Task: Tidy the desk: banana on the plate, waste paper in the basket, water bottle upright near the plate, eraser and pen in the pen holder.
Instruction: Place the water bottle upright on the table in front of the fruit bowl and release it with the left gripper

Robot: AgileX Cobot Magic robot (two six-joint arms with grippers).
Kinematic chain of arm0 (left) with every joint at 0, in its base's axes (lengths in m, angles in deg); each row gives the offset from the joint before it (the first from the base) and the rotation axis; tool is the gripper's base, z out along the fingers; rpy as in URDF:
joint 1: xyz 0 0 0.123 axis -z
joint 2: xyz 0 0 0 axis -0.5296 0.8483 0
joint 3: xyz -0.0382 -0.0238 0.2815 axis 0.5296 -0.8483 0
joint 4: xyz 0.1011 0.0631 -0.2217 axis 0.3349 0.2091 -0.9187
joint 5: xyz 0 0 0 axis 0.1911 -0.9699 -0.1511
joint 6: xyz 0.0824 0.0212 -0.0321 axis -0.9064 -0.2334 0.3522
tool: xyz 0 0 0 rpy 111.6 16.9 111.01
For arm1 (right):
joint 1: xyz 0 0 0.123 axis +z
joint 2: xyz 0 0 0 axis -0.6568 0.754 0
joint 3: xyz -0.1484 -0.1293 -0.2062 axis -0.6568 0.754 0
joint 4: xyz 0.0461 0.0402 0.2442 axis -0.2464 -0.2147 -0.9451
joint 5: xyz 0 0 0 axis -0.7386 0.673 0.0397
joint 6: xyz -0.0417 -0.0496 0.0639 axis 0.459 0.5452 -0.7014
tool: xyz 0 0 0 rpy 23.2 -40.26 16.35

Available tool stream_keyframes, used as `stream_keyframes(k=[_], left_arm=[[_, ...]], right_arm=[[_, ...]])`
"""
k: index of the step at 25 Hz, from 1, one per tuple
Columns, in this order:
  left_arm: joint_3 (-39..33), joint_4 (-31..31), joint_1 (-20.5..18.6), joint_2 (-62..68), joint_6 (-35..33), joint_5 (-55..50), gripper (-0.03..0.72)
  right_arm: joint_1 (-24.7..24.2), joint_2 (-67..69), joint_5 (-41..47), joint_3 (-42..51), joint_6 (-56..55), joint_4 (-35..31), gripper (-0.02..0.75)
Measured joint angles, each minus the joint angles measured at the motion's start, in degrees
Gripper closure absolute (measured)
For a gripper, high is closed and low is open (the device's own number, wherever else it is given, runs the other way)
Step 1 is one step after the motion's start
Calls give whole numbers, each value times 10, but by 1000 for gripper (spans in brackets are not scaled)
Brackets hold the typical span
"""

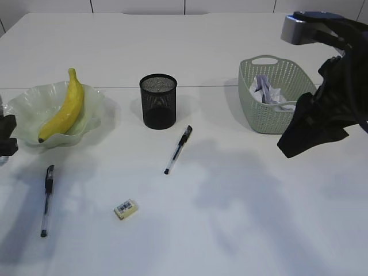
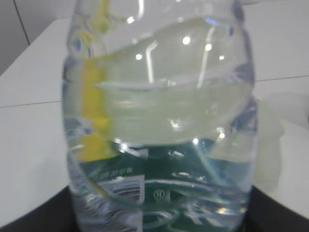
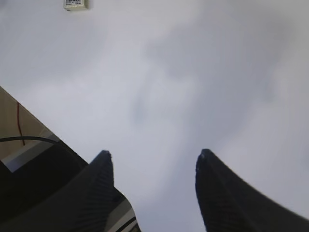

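1. Step in hand, as I judge it: standing the water bottle (image 2: 159, 145) near the plate (image 1: 95, 100). The banana (image 1: 66, 112) lies on the plate and paper sits in the basket (image 1: 253, 118).
2. Left fingers (image 2: 277, 210): dark parts flank the bottle's base in the left wrist view. They appear clamped on it, though the contact itself is not visible.
3. Bottle location: it fills the left wrist view. In the exterior view I cannot make it out, and only the left arm shows, at the left edge beside the plate.
4. Bottle axis: its long axis runs vertically in the wrist view with the water surface lying across it, so I judge it near upright. The cap is out of view.
5. Right fingers (image 3: 96, 193): spread apart and empty above bare tabletop (image 3: 193, 72).
6. Next move: release the bottle once it is steady. Then the eraser (image 1: 125, 208) and two pens (image 1: 178, 150) (image 1: 46, 198) go into the pen holder (image 1: 158, 100).
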Motion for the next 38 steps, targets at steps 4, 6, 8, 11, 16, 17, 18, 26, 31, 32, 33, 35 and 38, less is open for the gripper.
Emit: stream_keyframes(k=[4, 6, 8, 11, 16, 17, 18, 26, 31, 32, 33, 35, 38], left_arm=[[0, 18, 0, 1, 2, 0, 279], [1, 12, 0, 9, 3, 0, 280], [1, 8, 0, 22, 10, 0, 284], [1, 7, 0, 32, 18, 0, 286], [1, 6, 0, 33, 20, 0, 288], [1, 3, 0, 33, 20, 0, 288], [1, -1, 0, 33, 21, 0, 288], [1, -17, 0, 49, 25, 0, 288], [1, -17, 0, 45, 38, 0, 288], [1, -17, 0, 36, 40, -2, 288], [1, -17, 0, 27, 40, -4, 288], [1, -17, 0, 2, 42, -2, 288], [-2, -13, 0, -21, 42, 2, 288]], right_arm=[[0, 0, 0, 0, 0, 0, 333], [0, 0, -1, 0, 0, 0, 333], [0, 0, -1, 0, 0, 0, 333], [0, 0, -1, 0, 0, 0, 333], [0, 0, -1, 0, 0, 0, 333], [0, 0, -1, 0, 0, 0, 333], [0, 0, -1, 0, 0, 0, 333], [0, 0, -1, 0, 0, 0, 333], [0, 0, -3, 0, 0, 0, 333], [0, 0, -3, 0, 0, 0, 333], [0, 0, -3, 0, 0, 0, 335], [0, 0, -3, 0, 0, 0, 334], [0, 0, -3, 0, 0, 0, 334]])
